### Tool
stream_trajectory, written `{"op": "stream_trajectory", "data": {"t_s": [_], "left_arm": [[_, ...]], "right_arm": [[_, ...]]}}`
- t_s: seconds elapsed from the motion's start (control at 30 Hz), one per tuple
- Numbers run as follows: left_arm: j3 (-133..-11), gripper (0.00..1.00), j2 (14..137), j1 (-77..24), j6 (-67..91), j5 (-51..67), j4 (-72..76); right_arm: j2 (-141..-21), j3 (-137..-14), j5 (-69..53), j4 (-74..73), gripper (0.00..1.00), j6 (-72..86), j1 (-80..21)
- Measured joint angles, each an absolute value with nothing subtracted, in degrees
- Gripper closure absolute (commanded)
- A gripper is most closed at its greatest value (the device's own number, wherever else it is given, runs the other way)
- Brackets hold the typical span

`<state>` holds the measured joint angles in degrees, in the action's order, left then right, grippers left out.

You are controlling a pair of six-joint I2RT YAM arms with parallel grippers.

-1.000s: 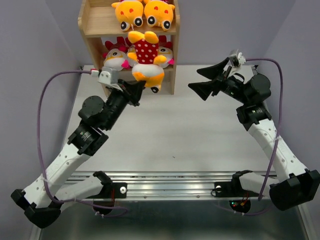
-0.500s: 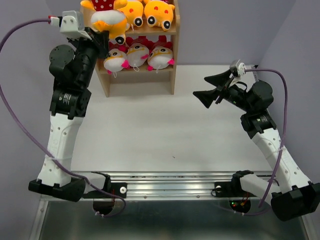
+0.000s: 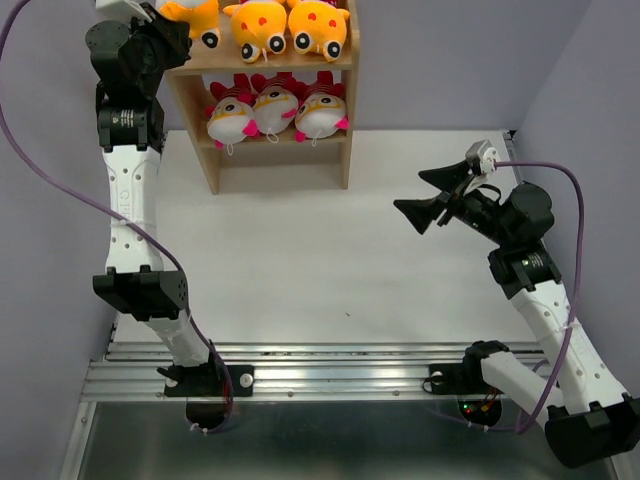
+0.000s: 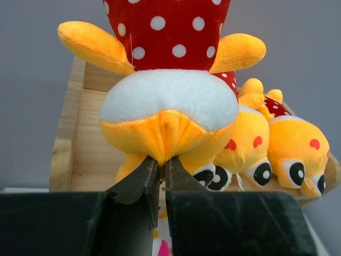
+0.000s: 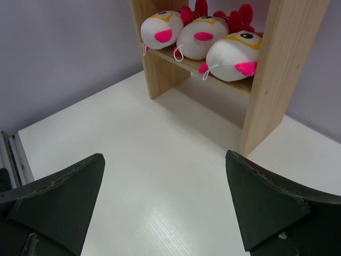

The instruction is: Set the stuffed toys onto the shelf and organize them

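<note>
The wooden shelf point(image 3: 335, 100) stands at the back of the table. Three white-faced pink toys point(image 3: 277, 108) sit in a row on its lower tier, also in the right wrist view point(image 5: 202, 36). Two orange-yellow toys point(image 3: 290, 28) sit on the upper tier's middle and right. My left gripper point(image 4: 161, 160) is shut on a fold of a third orange toy point(image 4: 170, 90) with a red dotted body, and holds it at the upper tier's left end point(image 3: 190, 15). My right gripper point(image 3: 422, 197) is open and empty above the table, right of the shelf.
The left arm point(image 3: 130, 190) reaches up along the shelf's left side. Purple cables point(image 3: 555, 230) loop beside both arms. A metal rail point(image 3: 330, 370) runs along the near edge. Grey walls close in on the left, back and right.
My left arm has lifted the orange toy from in front of the lower tier up and left to the top tier's left end. My right gripper has drifted slightly down and right.
</note>
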<state>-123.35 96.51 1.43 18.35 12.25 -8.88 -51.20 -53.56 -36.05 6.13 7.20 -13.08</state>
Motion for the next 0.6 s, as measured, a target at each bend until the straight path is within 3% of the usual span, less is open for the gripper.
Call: {"op": "stream_trajectory", "data": {"t_s": [0.23, 0.37, 0.5, 0.6], "left_arm": [[-130.2, 1.00, 102.0, 2.9, 20.4, 13.5, -10.3], [-130.4, 0.95, 103.1, 2.8, 21.1, 13.9, -11.1], [-130.4, 0.88, 104.8, 2.8, 21.5, 14.0, -12.4], [-130.4, 0.70, 106.0, 2.8, 21.5, 13.5, -13.3]], "right_arm": [[-50.2, -51.6, -35.0, 5.3, 0.00, 7.1, -13.1], [-50.2, -51.6, -34.8, 5.1, 0.00, 7.1, -12.7], [-50.2, -51.6, -34.7, 5.0, 0.00, 7.1, -12.7], [-50.2, -51.6, -34.7, 5.0, 0.00, 7.1, -12.7]]}}
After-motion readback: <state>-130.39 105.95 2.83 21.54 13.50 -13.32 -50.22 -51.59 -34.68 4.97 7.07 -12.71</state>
